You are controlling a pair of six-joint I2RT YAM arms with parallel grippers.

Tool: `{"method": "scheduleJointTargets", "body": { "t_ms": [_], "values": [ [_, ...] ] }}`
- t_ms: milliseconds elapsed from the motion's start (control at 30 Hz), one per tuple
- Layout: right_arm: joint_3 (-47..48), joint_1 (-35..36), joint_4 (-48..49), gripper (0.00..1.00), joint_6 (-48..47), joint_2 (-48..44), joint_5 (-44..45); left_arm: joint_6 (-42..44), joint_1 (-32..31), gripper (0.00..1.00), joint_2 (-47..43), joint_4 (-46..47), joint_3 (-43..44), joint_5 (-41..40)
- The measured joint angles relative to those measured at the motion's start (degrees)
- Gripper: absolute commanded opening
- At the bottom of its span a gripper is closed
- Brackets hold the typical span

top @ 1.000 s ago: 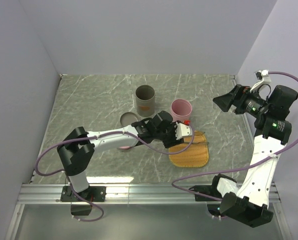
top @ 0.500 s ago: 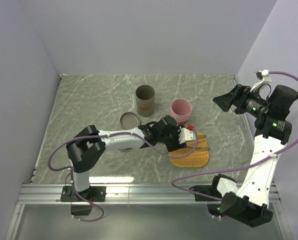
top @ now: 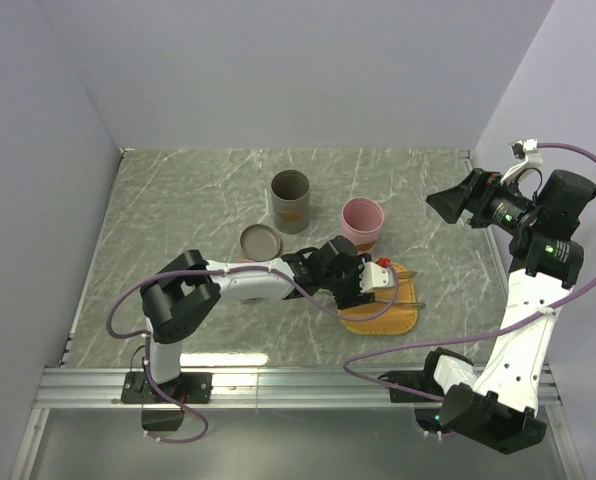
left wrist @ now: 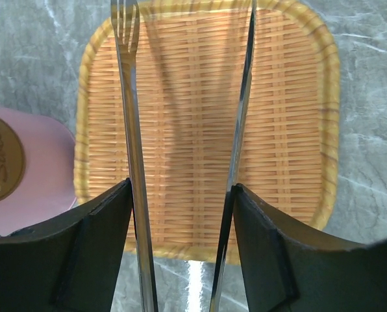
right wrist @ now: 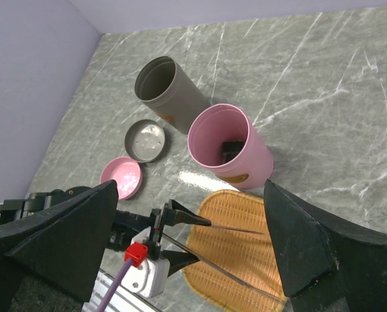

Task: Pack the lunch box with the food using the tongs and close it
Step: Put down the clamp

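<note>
Now left gripper (left wrist: pixel 180 195) holds tongs (left wrist: pixel 132 130) (spread) above tray (left wrist: pixel 291 130).

Orange woven tray (left wrist: pixel 284 130), seemingly silver tongs (left wrist: pixel 132 130)

The long slim silver metal tongs (left wrist: pixel 134 162) run past the wrist view's bottom edge, their joined end unseen; left of them, the pink plastic cup (left wrist: pixel 37 188) is cropped.

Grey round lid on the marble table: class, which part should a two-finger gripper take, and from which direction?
Pinch the grey round lid at its rim from straight above, straddling the raised wall. It lies flat and low on the grey marble table, hollow side seemingly up, so a sideways approach finds little to hold.
</note>
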Motion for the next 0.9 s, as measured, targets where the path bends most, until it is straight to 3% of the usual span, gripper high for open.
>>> {"method": "scheduleJointTargets", "body": {
  "t_ms": [367,467,500,667,700,900],
  "values": [
    [0.0,0.0,0.02,1.0,0.0,0.0,0.17,0.22,-0.96,0.69,2.75,-0.28,0.0,-0.2],
    [0.0,0.0,0.02,1.0,-0.2,0.0,0.28,0.26,-1.07,0.73,3.28,-0.44,0.0,-0.83],
    [0.0,0.0,0.02,1.0,-0.22,0.0,0.39,0.24,-1.11,0.8,3.41,-0.48,0.0,-1.38],
    [0.0,0.0,0.04,1.0,-0.35,0.0,0.61,0.24,-1.29,0.85,3.48,-0.5,0.0,-2.34],
    [0.0,0.0,0.04,1.0,-0.35,0.0,0.61,0.24,-1.29,0.94,3.48,-0.55,0.02,-2.47],
    [0.0,0.0,0.07,1.0,-0.42,0.0,0.61,0.22,-1.51,0.99,3.48,-2.05,1.64,-2.67]
  ]
}}
